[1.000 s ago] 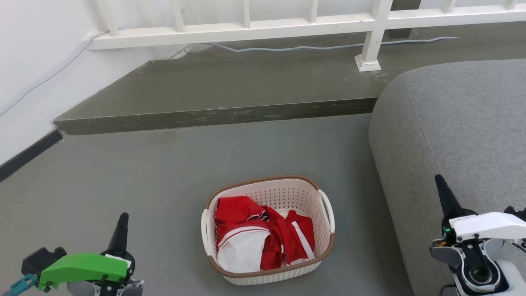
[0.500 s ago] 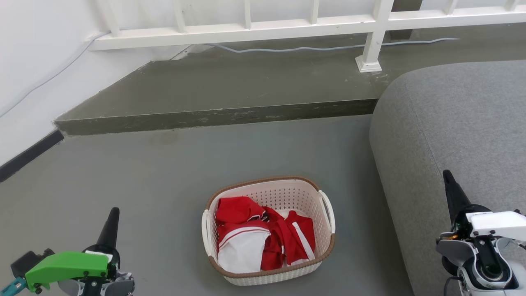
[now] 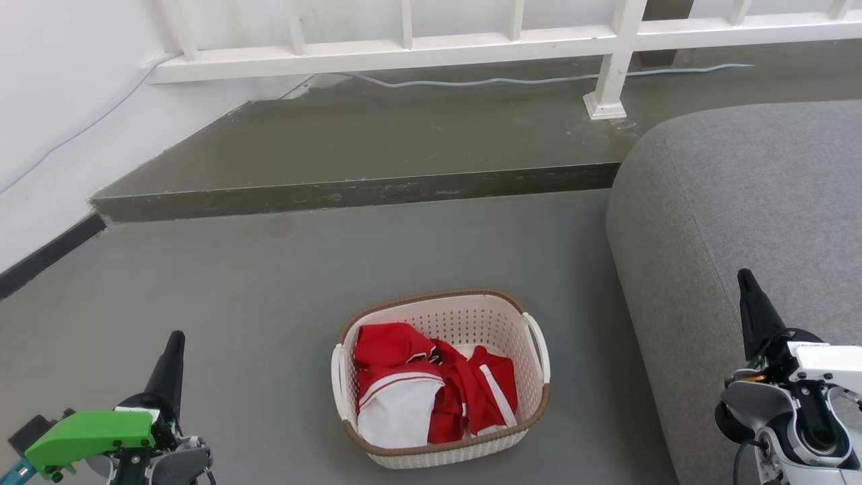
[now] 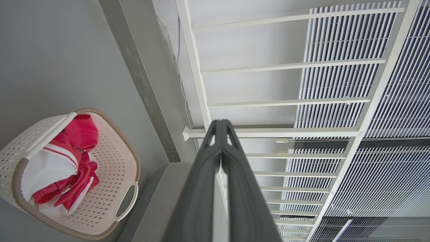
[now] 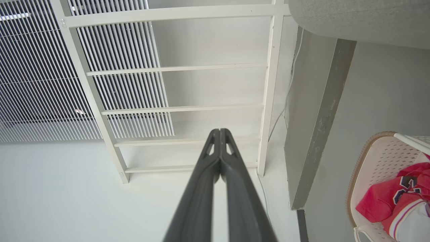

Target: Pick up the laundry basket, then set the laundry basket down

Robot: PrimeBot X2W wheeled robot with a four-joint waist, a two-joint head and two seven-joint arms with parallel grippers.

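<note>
The laundry basket (image 3: 465,316) stands on the grey floor, cream-white and perforated, with a brown rim, white loop handles on its two sides, and red and white clothes (image 3: 431,387) inside. It also appears at the left of the left wrist view (image 4: 111,161) and at the right edge of the right wrist view (image 5: 376,158). My left gripper (image 3: 176,337) is low left of the basket, well apart from it, fingers pressed together and holding nothing (image 4: 221,121). My right gripper (image 3: 743,275) is to the basket's right, over the sofa, shut and empty too (image 5: 219,130).
A grey sofa (image 3: 741,202) fills the right side, close to the basket. Behind the basket the floor rises in a dark step (image 3: 357,192), with a white railing (image 3: 404,50) and a cable (image 3: 539,77) on it. A white wall (image 3: 54,101) with dark skirting is at the left.
Both grippers have drifted outward from the basket: the left one further left, the right one further right and slightly up the view. The basket has stayed in place.
</note>
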